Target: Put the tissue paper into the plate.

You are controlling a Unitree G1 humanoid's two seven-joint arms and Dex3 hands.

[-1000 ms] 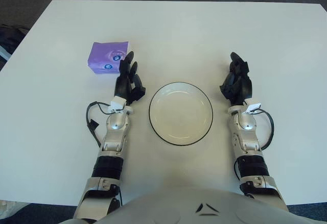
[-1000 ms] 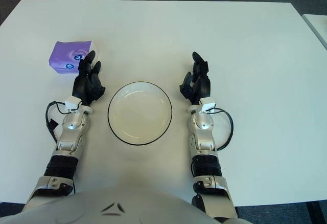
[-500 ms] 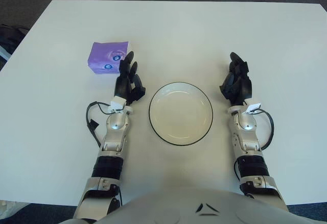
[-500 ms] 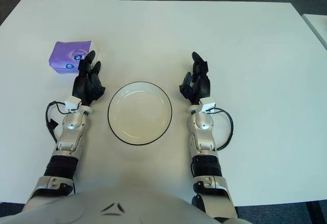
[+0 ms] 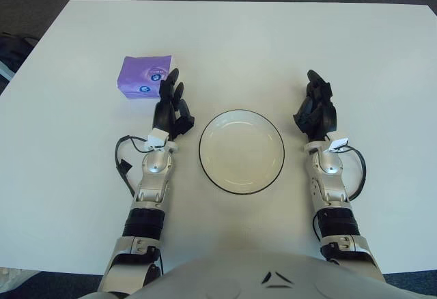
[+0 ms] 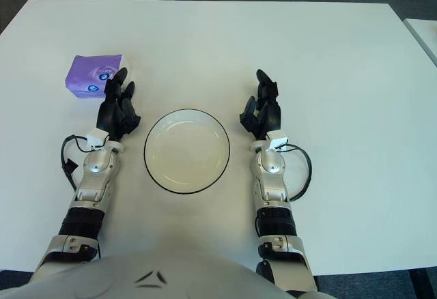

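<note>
no readable text, tissue pack (image 5: 144, 76) print illegible

2 head cameras look down, sharing the same table (image 5: 225, 46).

The near right corner of the tissue pack (image 5: 144, 77) is covered by the left hand (image 5: 171, 111); the table's (image 5: 239, 39) near edge is hidden behind the robot's torso.

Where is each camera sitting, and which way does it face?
Left eye view: on the head, facing forward and down at the white table; both forearms and the chest show.
Right eye view: beside it, same aim, same body parts.
Shared: purple tissue pack, plate, left hand, right hand, both empty.
</note>
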